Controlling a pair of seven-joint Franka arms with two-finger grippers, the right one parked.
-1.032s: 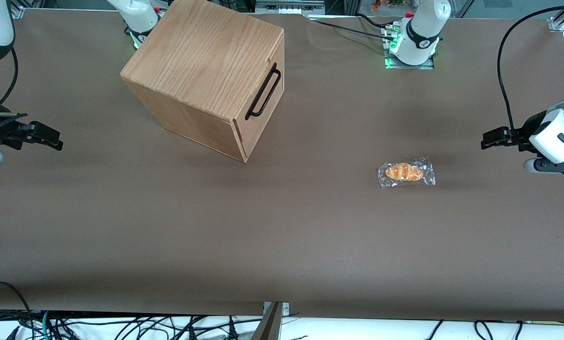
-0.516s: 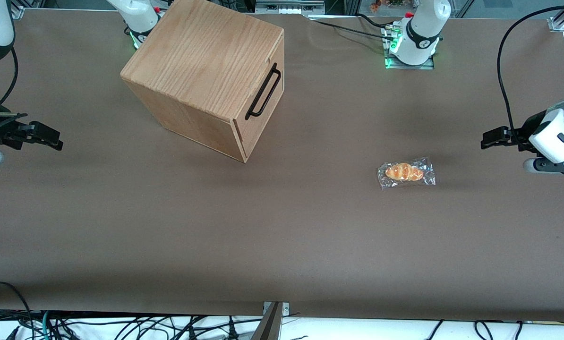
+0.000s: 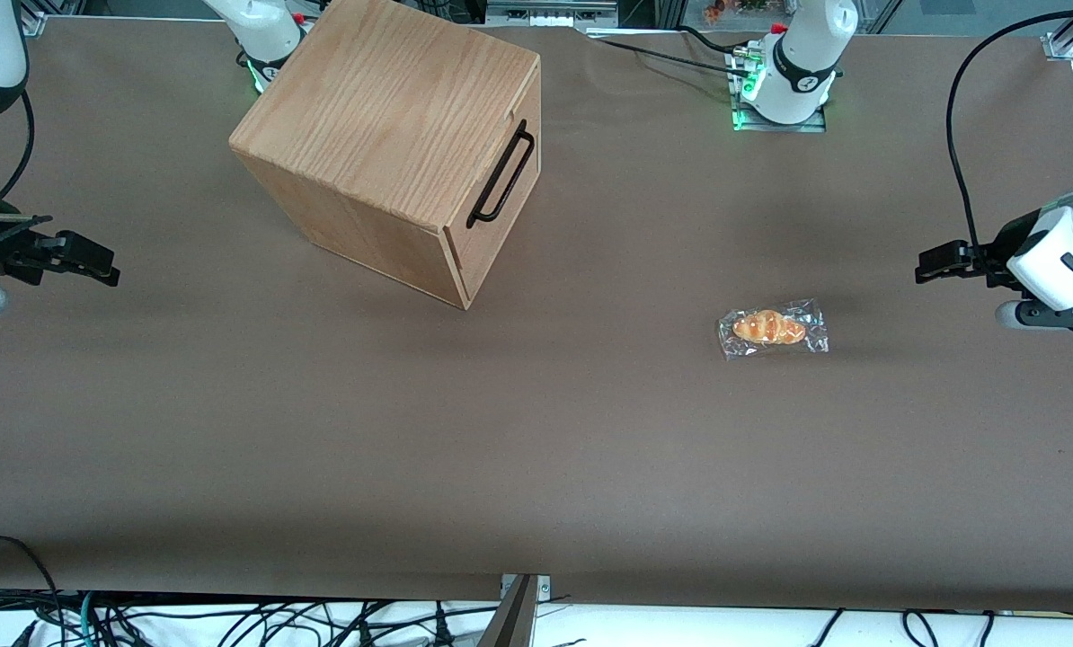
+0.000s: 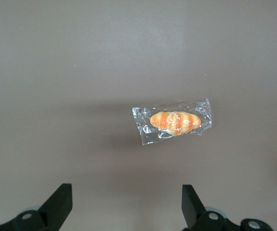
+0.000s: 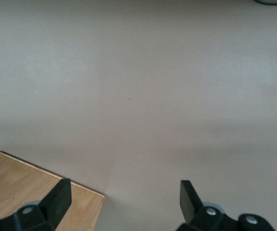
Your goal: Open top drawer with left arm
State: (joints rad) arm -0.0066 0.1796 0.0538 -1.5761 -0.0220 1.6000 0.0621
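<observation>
The oak cabinet stands on the table toward the parked arm's end; a corner of its top shows in the right wrist view. Its top drawer looks shut, and the black bar handle runs along its front, facing the working arm's end. The left arm hangs over the table's working end. Its gripper is open, far from the handle, with nothing between the fingers. In the left wrist view the gripper hovers above the table.
A bread roll in a clear wrapper lies on the brown table between cabinet and gripper, a little nearer the front camera than the gripper; the left wrist view shows the roll too. The arm bases stand at the table's back edge.
</observation>
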